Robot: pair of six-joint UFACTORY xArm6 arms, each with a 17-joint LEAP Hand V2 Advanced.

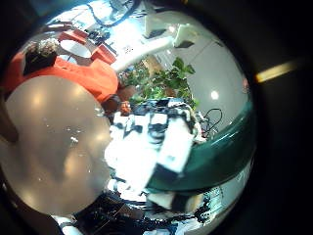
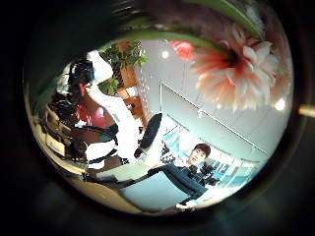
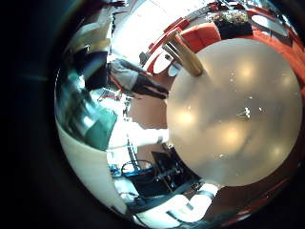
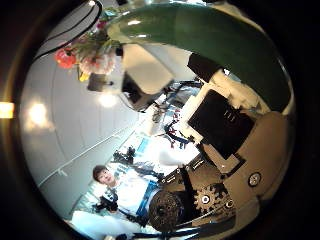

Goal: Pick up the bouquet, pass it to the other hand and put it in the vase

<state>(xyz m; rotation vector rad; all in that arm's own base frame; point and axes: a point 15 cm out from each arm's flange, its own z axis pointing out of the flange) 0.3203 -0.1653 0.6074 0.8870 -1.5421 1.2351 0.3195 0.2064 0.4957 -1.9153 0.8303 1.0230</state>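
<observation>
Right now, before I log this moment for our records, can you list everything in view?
bouquet: one, pink and red flowers, green leaves, dark green wrapping; close to both palms.
round table: one, pale; the palms' little finger sides face it.
chairs: count unclear, orange-red; beside the table.
hand: one showing, white and black; at the bouquet's wrapping. I cannot tell which hand it is or whether it grips.
</observation>
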